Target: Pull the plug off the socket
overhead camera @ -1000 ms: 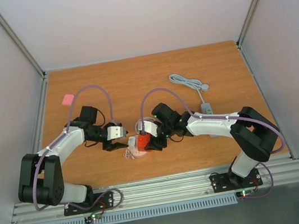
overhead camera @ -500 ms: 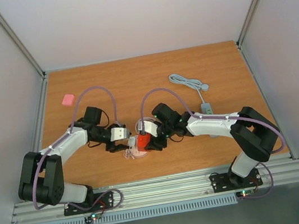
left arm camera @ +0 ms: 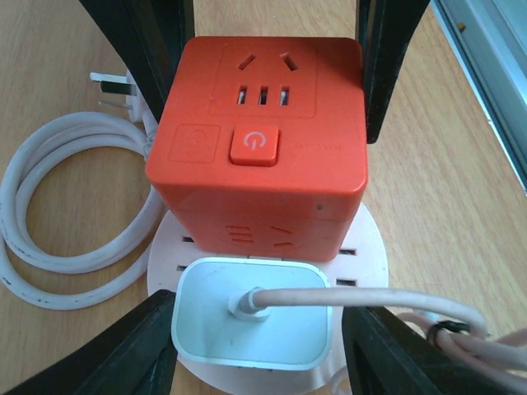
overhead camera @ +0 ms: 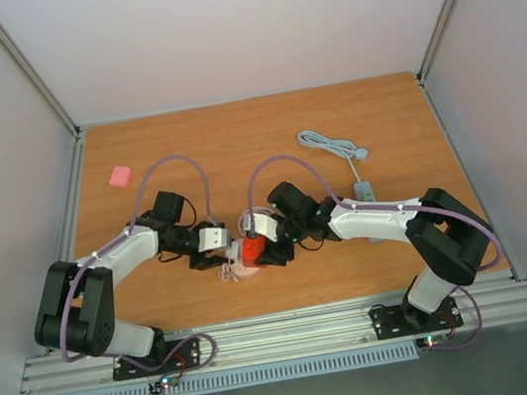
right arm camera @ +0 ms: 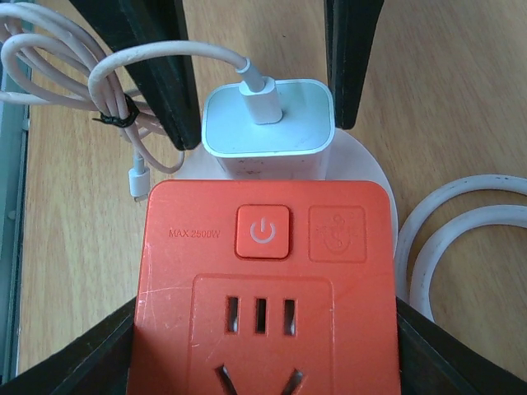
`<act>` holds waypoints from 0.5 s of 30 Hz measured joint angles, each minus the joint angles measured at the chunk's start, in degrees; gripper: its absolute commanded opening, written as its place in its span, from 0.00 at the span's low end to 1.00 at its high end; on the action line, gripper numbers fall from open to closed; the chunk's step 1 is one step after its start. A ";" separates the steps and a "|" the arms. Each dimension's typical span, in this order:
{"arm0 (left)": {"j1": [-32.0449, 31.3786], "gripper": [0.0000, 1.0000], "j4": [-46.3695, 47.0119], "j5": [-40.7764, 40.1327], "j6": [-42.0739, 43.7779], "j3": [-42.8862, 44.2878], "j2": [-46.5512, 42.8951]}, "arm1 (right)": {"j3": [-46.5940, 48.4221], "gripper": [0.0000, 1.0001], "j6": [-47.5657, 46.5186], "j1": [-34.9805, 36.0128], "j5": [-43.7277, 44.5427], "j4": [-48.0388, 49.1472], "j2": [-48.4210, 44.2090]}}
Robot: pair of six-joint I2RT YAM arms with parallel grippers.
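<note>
An orange cube socket (left arm camera: 263, 107) (right arm camera: 263, 280) (overhead camera: 253, 250) stands on a round white base (left arm camera: 366, 247). A white plug (left arm camera: 214, 329) (right arm camera: 268, 123) with a pale cable sits on the base, beside the cube. My left gripper (left arm camera: 255, 333) (overhead camera: 224, 254) straddles the plug. Its left finger is at the plug's edge and a thin gap shows at the right finger, so it is open. My right gripper (right arm camera: 268, 346) (overhead camera: 263, 248) is shut on the orange socket, with its black fingers against both sides of the cube.
The socket's thick white cord (left arm camera: 49, 206) lies coiled beside the base and ends in a pronged plug (left arm camera: 115, 86). The tied charging cable bundle (right arm camera: 82, 82) lies by the left gripper. A pink block (overhead camera: 120, 175) and a grey cable with adapter (overhead camera: 364, 190) lie farther off. A metal rail (left arm camera: 486, 66) lines the near table edge.
My left arm has moved right, bringing its fingers to either side of the white plug, and the jaws have narrowed. The right arm and the socket have not moved.
</note>
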 measured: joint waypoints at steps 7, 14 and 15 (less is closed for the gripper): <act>0.00 0.43 1.38 -0.02 -0.59 -0.42 0.02 | -0.02 0.30 -0.17 0.00 -0.28 0.00 -0.02; 0.00 0.38 1.90 0.31 -0.85 -0.55 0.63 | 0.04 0.28 -0.17 -0.02 -0.59 -0.02 -0.02; 0.02 0.38 1.95 0.46 -0.85 -0.55 0.74 | 0.09 0.28 -0.17 -0.02 -0.66 -0.09 -0.02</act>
